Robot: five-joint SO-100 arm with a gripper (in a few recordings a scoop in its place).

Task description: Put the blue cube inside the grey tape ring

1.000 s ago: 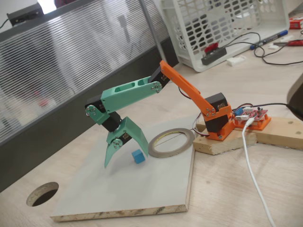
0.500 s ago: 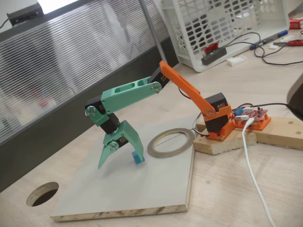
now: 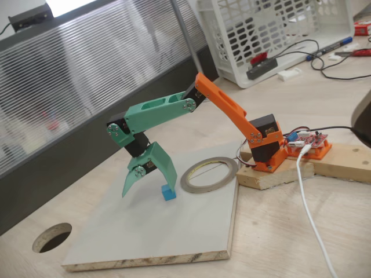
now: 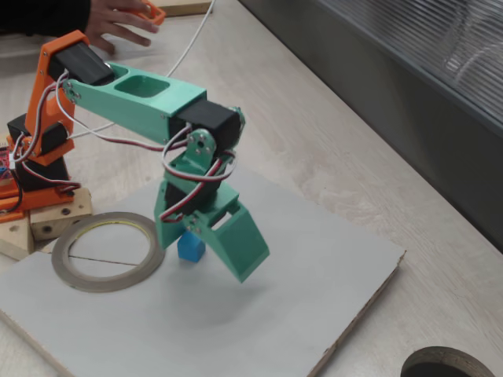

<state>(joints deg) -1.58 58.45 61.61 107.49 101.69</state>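
The blue cube (image 3: 168, 192) (image 4: 190, 248) rests on the grey board (image 3: 162, 231) (image 4: 259, 330), a short way from the grey tape ring (image 3: 191, 184) (image 4: 106, 284), which lies flat on the same board. My green gripper (image 3: 149, 184) (image 4: 203, 259) points down over the cube and is open, its fingers spread wide. In one fixed view the cube sits just under the finger nearer the ring. In the other it lies between the two fingers, close to the ring-side one. Nothing is gripped.
A round dark hole (image 3: 52, 237) (image 4: 448, 365) is cut in the tabletop past the board's corner. The orange arm base stands on a wooden block (image 3: 272, 176) beside the ring, with a white cable (image 3: 307, 202) trailing off. A white basket (image 3: 272, 35) stands at the back.
The gripper dipped towards the cube, its near finger partly covering it, and moved a little sideways. The cube and the ring have stayed in place.
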